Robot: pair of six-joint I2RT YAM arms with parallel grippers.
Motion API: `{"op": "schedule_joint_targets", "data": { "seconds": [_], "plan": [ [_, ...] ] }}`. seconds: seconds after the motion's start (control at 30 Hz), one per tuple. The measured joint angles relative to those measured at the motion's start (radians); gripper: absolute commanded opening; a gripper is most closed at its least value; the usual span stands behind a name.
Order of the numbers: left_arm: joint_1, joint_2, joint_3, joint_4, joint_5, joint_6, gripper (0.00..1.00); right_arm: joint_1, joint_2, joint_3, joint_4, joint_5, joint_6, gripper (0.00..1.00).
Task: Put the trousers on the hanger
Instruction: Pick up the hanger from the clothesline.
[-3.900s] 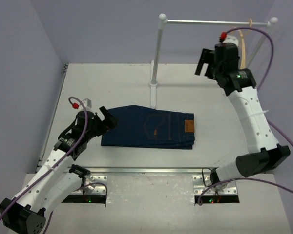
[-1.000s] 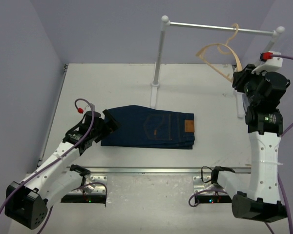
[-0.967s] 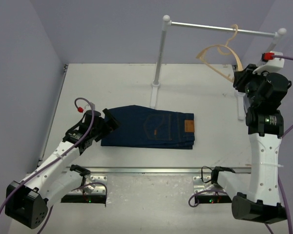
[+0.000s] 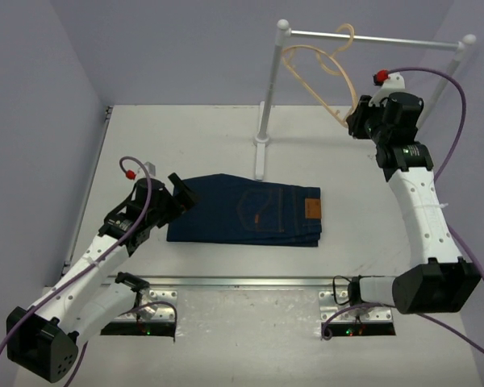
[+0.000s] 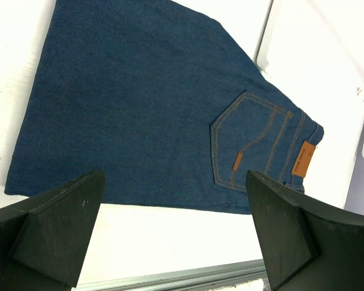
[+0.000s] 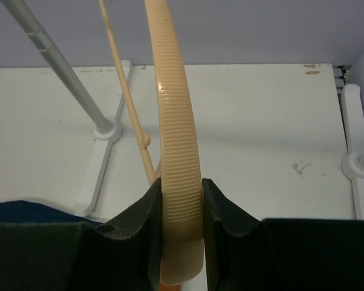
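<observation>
The trousers, dark blue jeans folded flat, lie mid-table; the left wrist view shows their back pocket and brown patch. My left gripper hovers open over their left end, with nothing between its fingers. The light tan hanger hangs by its hook from the white rail. My right gripper is shut on the hanger's lower right end. In the right wrist view the ribbed hanger arm is pinched between both fingers of the right gripper.
The rail's left post stands on a base just behind the trousers, seen also as the post in the right wrist view. The right post is at the far right. A metal strip runs along the table's near edge.
My right arm has swung left and back, carrying the hanger's end, and the hook has slid left along the rail. The left arm has barely shifted.
</observation>
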Motion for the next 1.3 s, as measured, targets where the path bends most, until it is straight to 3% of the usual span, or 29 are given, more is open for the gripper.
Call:
{"op": "schedule_joint_targets", "data": {
  "seconds": [0.07, 0.1, 0.2, 0.5, 0.67, 0.8, 0.87, 1.0, 1.2, 1.3],
  "plan": [
    [0.0, 0.0, 0.0, 0.0, 0.0, 0.003, 1.0, 0.009, 0.017, 0.002, -0.01, 0.002, -0.012, 0.02],
    [0.0, 0.001, 0.0, 0.001, 0.0, 0.005, 1.0, 0.011, 0.019, 0.002, -0.015, 0.003, -0.016, 0.1],
    [0.0, 0.006, -0.001, 0.006, 0.001, 0.006, 1.0, 0.023, 0.018, 0.002, -0.023, 0.009, -0.026, 0.48],
    [0.0, 0.008, -0.002, 0.007, 0.0, 0.028, 1.0, 0.034, 0.036, 0.051, -0.057, -0.008, -0.031, 0.66],
    [0.0, 0.008, -0.002, 0.007, -0.003, 0.045, 1.0, 0.034, 0.145, 0.189, -0.114, -0.053, -0.033, 0.67],
    [0.001, 0.008, -0.002, 0.007, -0.008, 0.06, 1.0, 0.042, 0.218, 0.263, -0.162, -0.091, -0.033, 0.64],
    [0.001, 0.009, -0.002, 0.007, -0.008, 0.064, 1.0, 0.052, 0.25, 0.287, -0.184, -0.1, -0.033, 0.54],
    [0.002, 0.015, -0.002, 0.007, -0.008, 0.071, 1.0, 0.088, 0.315, 0.334, -0.217, -0.111, -0.038, 0.45],
    [0.004, 0.02, -0.003, 0.013, -0.003, 0.085, 1.0, 0.138, 0.389, 0.396, -0.26, -0.084, -0.054, 0.03],
    [0.006, 0.02, -0.011, 0.023, 0.001, 0.088, 1.0, 0.152, 0.416, 0.448, -0.291, -0.061, -0.053, 0.0]
  ]
}}
